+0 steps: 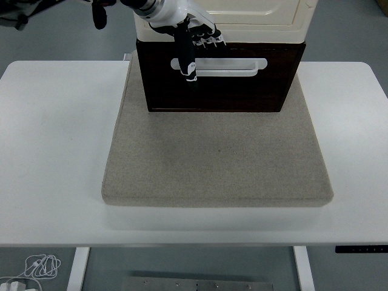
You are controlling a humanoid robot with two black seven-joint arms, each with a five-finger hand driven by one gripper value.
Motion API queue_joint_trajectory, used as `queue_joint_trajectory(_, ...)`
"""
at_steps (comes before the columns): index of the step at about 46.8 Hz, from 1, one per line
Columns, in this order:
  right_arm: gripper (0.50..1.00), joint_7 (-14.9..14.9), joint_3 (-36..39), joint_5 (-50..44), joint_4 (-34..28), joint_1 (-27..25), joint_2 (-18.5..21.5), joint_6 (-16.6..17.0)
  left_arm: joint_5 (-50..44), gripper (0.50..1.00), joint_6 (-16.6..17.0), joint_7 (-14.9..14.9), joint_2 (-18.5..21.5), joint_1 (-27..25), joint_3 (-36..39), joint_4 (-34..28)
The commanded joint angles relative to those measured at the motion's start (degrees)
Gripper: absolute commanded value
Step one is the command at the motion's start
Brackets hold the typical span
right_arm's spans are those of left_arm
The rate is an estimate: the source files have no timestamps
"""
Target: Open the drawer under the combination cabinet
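While the left hand [193, 45] hovers with loosely spread, empty fingers at the handle [219, 67], the drawer [219, 76] looks closed. Hook the fingers behind the handle, then pull straight toward six o'clock.

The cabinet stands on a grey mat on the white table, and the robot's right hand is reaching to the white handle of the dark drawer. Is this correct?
Not quite. The head view shows the left hand, entering from the picture's left, at the white handle of the dark drawer; the right hand is out of view. The rest holds: the cabinet stands on the grey mat on the white table.
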Motion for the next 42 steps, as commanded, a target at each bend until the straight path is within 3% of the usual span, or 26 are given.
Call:
queue_joint_trajectory(1,0.926,0.0,0.0,0.0,0.08,0.0,0.0,0.0,0.07,1.0,0.94,0.37,-0.28,0.19,0.03,-0.06)
queue_joint_trajectory(17,0.926,0.0,0.0,0.0,-0.01,0.0,0.0,0.0,0.07,1.0,3.49,0.72,-3.01,2.12,0.03,0.02)
queue_joint_trajectory(33,0.926,0.09,0.0,0.0,-0.01,0.0,0.0,0.0,-0.02,1.0,5.34,0.63,-3.09,3.0,-0.32,0.11)
queue_joint_trajectory(42,0.926,0.0,0.0,0.0,-0.01,0.0,0.0,0.0,0.07,1.0,7.97,0.63,-3.18,3.26,-0.24,0.11)
